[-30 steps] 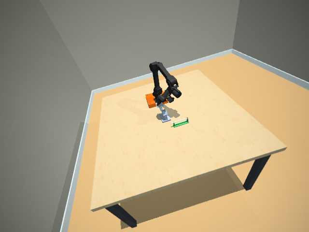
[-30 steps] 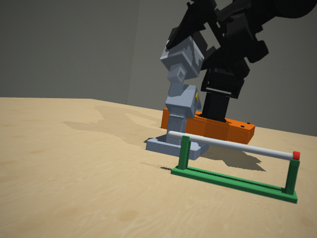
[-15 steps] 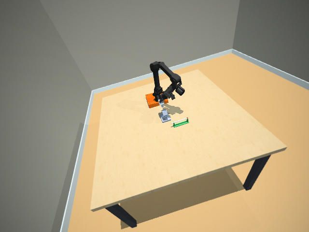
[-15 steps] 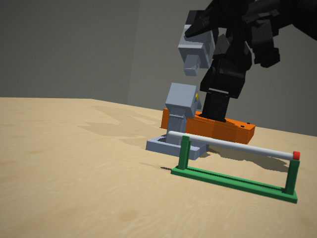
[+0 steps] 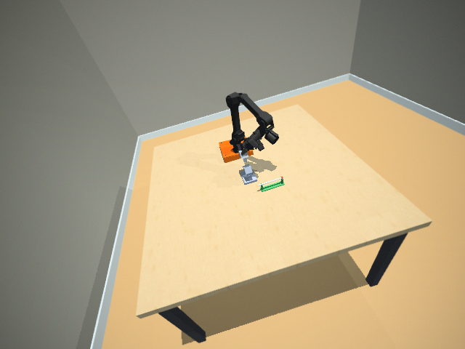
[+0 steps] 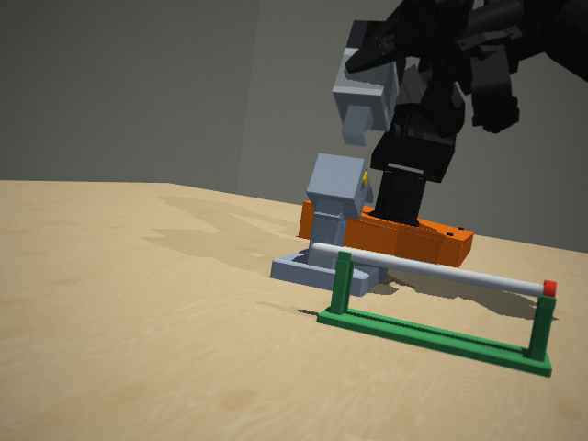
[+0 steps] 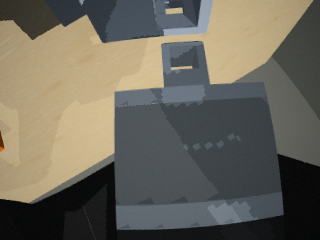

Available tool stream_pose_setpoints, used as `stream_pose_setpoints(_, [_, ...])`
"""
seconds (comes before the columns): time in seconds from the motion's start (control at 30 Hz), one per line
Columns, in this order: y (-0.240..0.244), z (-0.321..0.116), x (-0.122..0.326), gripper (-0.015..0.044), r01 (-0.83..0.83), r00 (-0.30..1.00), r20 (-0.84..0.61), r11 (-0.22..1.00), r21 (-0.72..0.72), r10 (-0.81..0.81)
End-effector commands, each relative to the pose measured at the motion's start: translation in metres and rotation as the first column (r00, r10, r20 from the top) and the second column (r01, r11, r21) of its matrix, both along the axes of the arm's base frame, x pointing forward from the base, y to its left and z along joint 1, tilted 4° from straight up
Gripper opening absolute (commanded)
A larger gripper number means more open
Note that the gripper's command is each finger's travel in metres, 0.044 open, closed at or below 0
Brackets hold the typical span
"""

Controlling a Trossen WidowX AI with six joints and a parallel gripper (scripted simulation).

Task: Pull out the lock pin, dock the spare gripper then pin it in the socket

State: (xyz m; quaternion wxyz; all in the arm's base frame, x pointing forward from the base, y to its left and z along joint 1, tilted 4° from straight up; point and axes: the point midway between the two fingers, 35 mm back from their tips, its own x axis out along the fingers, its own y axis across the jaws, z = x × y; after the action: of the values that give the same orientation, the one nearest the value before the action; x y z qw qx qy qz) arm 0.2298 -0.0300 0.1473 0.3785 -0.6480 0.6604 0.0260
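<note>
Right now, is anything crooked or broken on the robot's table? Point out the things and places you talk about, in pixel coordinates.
Nothing looks broken or spilled. The gray block [image 6: 367, 75] [image 7: 192, 150] in the robot's gripper [image 6: 372, 63] hangs a bit tilted, but it's held up above the gray stand [image 5: 248, 176] [image 6: 327, 237], so that's probably fine. The white stick [image 5: 271, 181] [image 6: 427, 269] rests neatly across its green holder [image 5: 272, 186] [image 6: 427, 337].

Pin [image 5: 271, 182] [image 6: 427, 269] on rack [image 5: 272, 186] [image 6: 429, 337], beside mount [image 5: 248, 175] [image 6: 327, 237].
</note>
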Motion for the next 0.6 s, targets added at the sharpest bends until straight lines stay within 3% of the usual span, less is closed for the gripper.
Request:
stream_pose_setpoints(0.0, [-0.002,-0.003,0.003,0.0000,-0.008,1.000,0.001,1.000,-0.011,0.008])
stream_pose_setpoints(0.57, [-0.001,-0.025,0.014,0.0000,-0.009,1.000,0.002,1.000,-0.009,0.009])
